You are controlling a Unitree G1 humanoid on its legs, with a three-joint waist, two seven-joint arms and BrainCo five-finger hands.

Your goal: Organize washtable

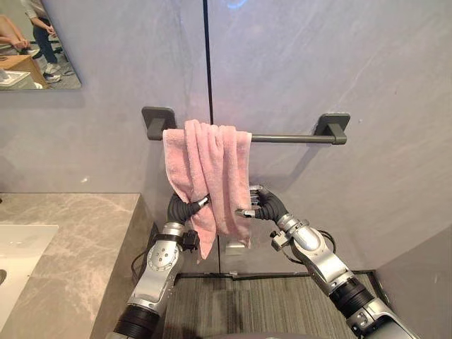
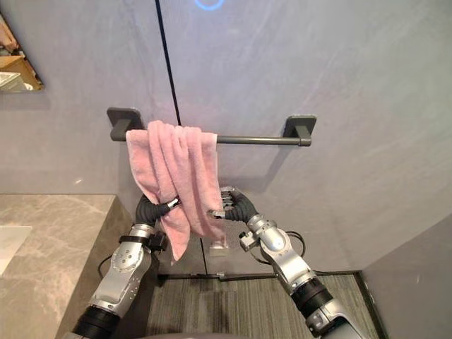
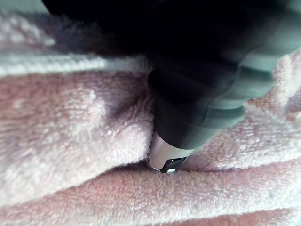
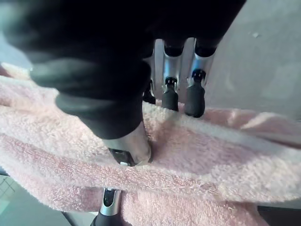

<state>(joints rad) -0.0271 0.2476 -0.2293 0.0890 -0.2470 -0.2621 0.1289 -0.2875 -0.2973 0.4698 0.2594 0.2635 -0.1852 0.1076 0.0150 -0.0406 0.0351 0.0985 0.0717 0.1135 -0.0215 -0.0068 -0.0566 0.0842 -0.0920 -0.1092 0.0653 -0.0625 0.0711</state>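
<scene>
A pink towel (image 1: 208, 162) hangs bunched over the left end of a dark towel bar (image 1: 282, 138) on the grey wall. My left hand (image 1: 182, 209) is raised to the towel's lower left part, and its fingers are hidden behind the cloth. In the left wrist view, its thumb (image 3: 169, 155) is sunk into the towel's folds (image 3: 70, 132). My right hand (image 1: 268, 205) is open at the towel's lower right edge. In the right wrist view, its thumb is over the cloth and its fingers (image 4: 195, 99) are apart from it at the edge.
A marble counter (image 1: 70, 240) with a white basin (image 1: 18, 247) lies at the left, below a mirror (image 1: 35, 42) that reflects people. The right half of the bar is bare. Grey carpet (image 1: 240, 304) lies below.
</scene>
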